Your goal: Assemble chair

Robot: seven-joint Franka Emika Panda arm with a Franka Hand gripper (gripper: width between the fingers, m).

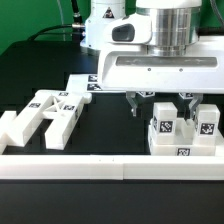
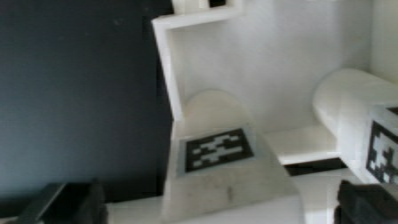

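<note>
The chair's partly built cluster [image 1: 184, 133] of white tagged blocks stands at the exterior view's right, behind the front rail. My gripper [image 1: 160, 106] hangs over its left part, with the fingers [image 1: 135, 104] spread on either side of an upright tagged piece [image 1: 163, 118]. In the wrist view the gripper [image 2: 222, 205] is open around that rounded white piece [image 2: 221, 140], with small gaps on both sides and dark fingertips [image 2: 71, 203] at the picture's edge. A second tagged piece [image 2: 374, 130] and a white slab [image 2: 231, 50] lie beside it. A joined frame of leg and bar pieces [image 1: 48, 114] lies at the exterior view's left.
A long white border rail [image 1: 100, 166] runs along the front of the dark table. The marker board [image 1: 84, 83] lies at the back, partly behind the arm. The robot's base [image 1: 105, 15] stands at the rear.
</note>
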